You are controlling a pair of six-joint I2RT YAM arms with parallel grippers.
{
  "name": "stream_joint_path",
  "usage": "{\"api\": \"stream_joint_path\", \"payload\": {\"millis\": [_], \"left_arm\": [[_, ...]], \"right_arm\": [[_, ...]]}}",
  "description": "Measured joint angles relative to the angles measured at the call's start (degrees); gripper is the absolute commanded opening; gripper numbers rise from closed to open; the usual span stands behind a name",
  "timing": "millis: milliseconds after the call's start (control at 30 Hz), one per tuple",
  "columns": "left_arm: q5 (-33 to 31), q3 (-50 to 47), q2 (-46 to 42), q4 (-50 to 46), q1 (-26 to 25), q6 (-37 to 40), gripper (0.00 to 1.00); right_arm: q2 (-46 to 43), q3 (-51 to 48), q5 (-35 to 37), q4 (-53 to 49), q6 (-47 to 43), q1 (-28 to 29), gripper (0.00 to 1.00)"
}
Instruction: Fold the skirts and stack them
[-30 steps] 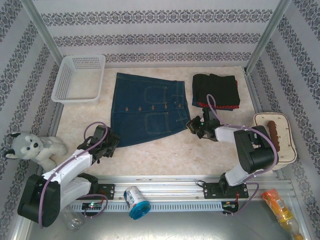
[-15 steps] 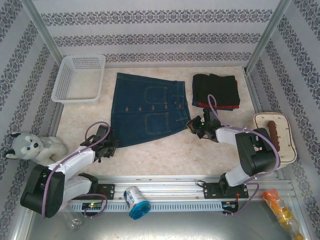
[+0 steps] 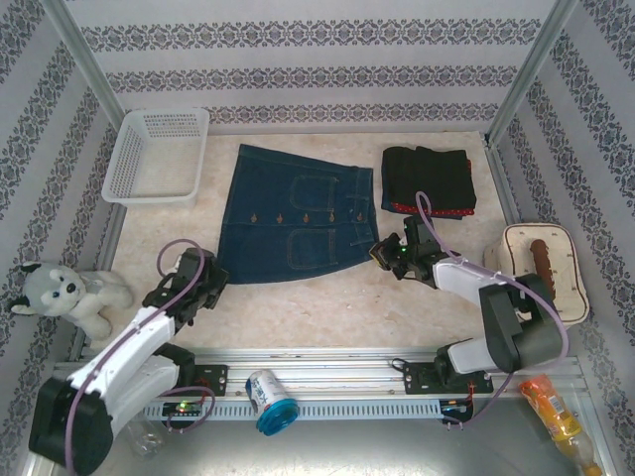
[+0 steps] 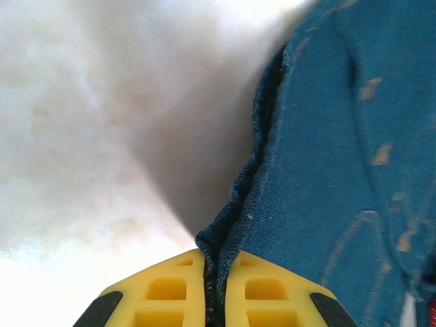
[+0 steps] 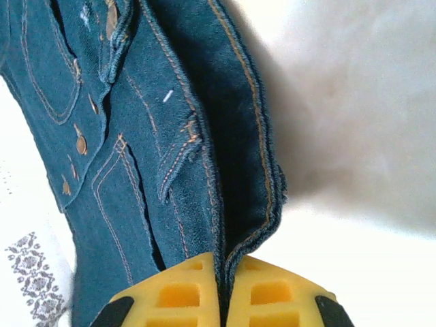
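The denim skirt [image 3: 296, 216] lies spread flat in the middle of the table [image 3: 327, 302], clear of every edge; bare table runs between its near side and the near edge, and a narrower strip separates it from the white mesh basket [image 3: 159, 154] in the far-left corner. By the far-right corner sits the folded stack [image 3: 429, 178], black cloth on top with a red dotted edge showing beneath; it is just beside the spread skirt, not touching.

Both arms reach low and forward from the near edge. The left gripper [image 3: 212, 281] is clamped on the skirt's near-left corner; in the left wrist view its yellow fingers [image 4: 170, 293] pinch the hem [image 4: 231, 225] tight. The right gripper [image 3: 383, 251] grips the near-right corner, its yellow fingers [image 5: 272, 293] closed on doubled denim [image 5: 170, 136].

A plush dog [image 3: 69, 296] rests off the left edge; a blue-and-white can [image 3: 268, 399] lies below the near rail, its label too small to read.
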Motion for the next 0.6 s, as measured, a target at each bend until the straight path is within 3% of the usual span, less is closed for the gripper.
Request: {"api": "stream_joint_path", "payload": {"millis": [133,267,433,600], "left_arm": [[-1.38,7.08,-5.44,-6.47,0.13,5.05,0.0],[-0.94,14.8,-2.86,-8.26,1.62,10.36,0.0],[3.15,25.99,10.47,-5.25,7.02,18.73,0.0],[6.01,33.27,24.13,-0.02,10.67,24.33,0.0]], "right_arm": [[-5.38,1.51,0.63,-7.1,0.02,1.6,0.0],[-8.94,4.94,3.32,-9.86,0.28,2.1,0.0],[-7.78,10.82,6.78,-9.73,-0.72,1.73,0.0],[2.08,20.46,7.15,-8.72,-4.26,-0.09,0.0]]}}
